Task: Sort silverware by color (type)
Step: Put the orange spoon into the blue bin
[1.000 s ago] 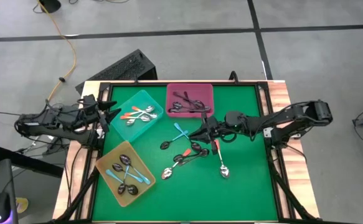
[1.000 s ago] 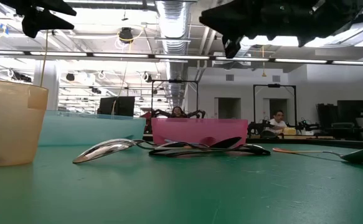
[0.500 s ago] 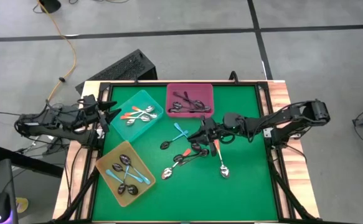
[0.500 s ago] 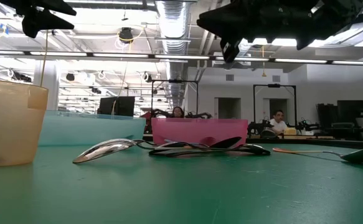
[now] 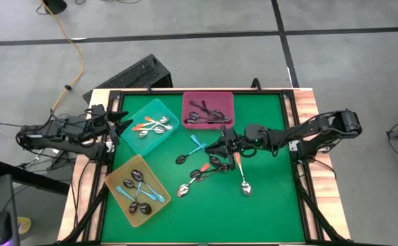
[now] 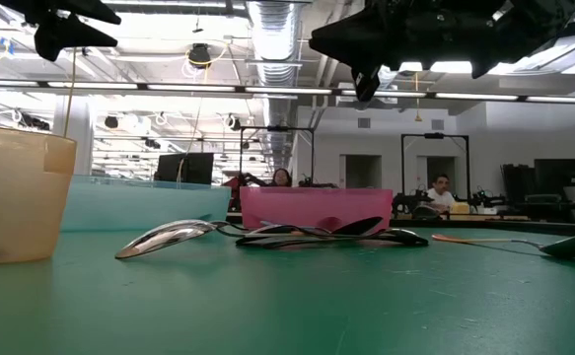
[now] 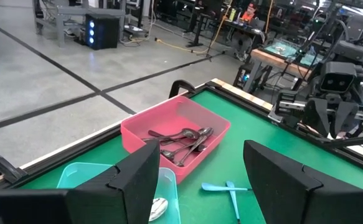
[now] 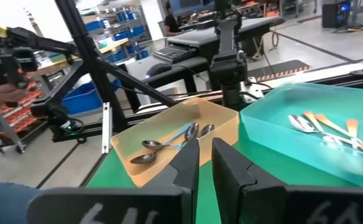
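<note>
Right gripper (image 5: 220,142) hangs over the middle of the green table mat (image 5: 267,205), above the loose pile of spoons; arm reaches in from the table's right edge. In the right wrist view its two dark fingers (image 8: 187,163) stand close together with only a narrow slit between them, nothing pinched.

Loose small metal-bowled spoons (image 5: 209,167) lie tangled on the mat just beneath and toward the front of this gripper: dark-handled ones, one with an orange-red handle. A light-blue-handled spoon (image 5: 197,143) lies just beside the gripper on its tray-ward side. An orange-red-handled spoon (image 5: 241,174) lies apart on the gripper's other side, bowl toward the front edge.

Pink rectangular plastic tray (image 5: 208,109) sits just behind the gripper at the back edge, holding dark all-metal spoons (image 7: 181,142). Teal plastic tray (image 5: 151,125) sits farther off toward the left arm, holding orange-red-handled spoons (image 8: 330,127). Yellow translucent plastic tray (image 5: 137,189) sits at the front left, well apart from the gripper, holding light-blue-handled spoons (image 8: 172,142).

Left gripper (image 5: 120,123) waits at the table's left edge, just beside the teal tray; fingers (image 7: 137,177) spread wide, empty.

Low view: right arm dark overhead; spoons flat on the mat before the pink tray.
</note>
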